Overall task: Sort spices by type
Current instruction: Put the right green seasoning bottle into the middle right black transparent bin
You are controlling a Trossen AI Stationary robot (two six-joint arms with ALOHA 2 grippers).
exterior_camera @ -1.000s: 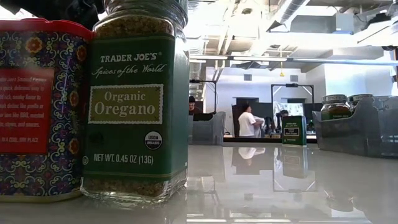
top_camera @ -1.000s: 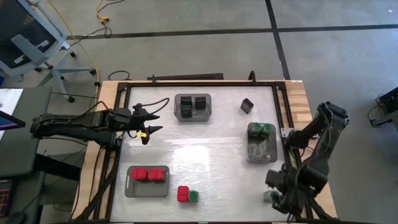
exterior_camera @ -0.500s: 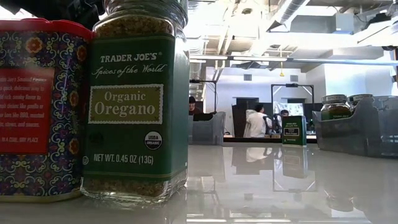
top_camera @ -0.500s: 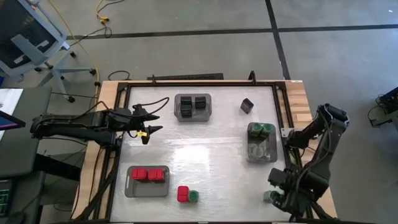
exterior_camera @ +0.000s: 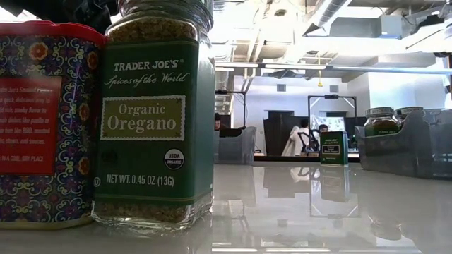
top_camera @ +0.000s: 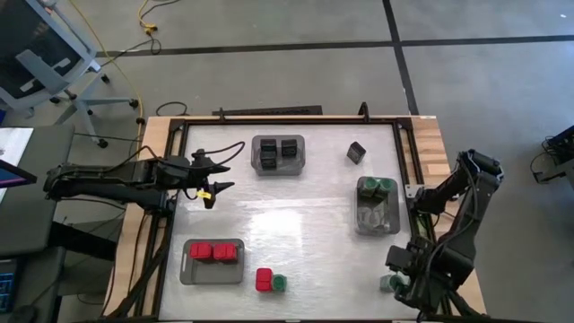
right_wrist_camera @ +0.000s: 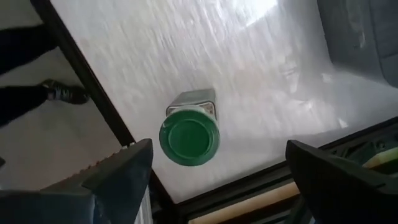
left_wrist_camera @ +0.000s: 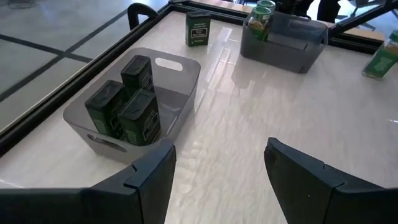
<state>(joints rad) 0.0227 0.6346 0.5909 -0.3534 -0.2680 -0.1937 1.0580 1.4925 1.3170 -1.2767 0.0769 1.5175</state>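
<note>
The right pincer [top_camera: 395, 280] hangs over the bench's [top_camera: 296, 220] near right corner, its fingers spread wide, directly above a green-lidded jar [right_wrist_camera: 189, 135] that stands upright on the bench surface close to the black edge rail. In the right wrist view the jar sits between the two released fingers [right_wrist_camera: 118, 177], touched by neither.

The left pincer [top_camera: 215, 177] waits over the far left part of the bench, also released; its wrist view looks onto a grey tray [left_wrist_camera: 180, 81] holding three black spice tins [left_wrist_camera: 127, 109]. That tray [top_camera: 300, 154] sits near the middle of the far edge. A lone black tin [top_camera: 357, 152] stands toward the far right corner.

Along the right edge a second grey tray [top_camera: 378, 220] holds two green-lidded jars [top_camera: 377, 187] at its far end. Near the near left corner a third grey tray [top_camera: 193, 269] holds two red boxes [top_camera: 213, 252]. By the middle of the near edge a red box [top_camera: 264, 280] and an Organic Oregano jar [top_camera: 279, 283] stand touching side by side; the low view shows this jar [exterior_camera: 155, 120] and the box [exterior_camera: 46, 127] close up.
</note>
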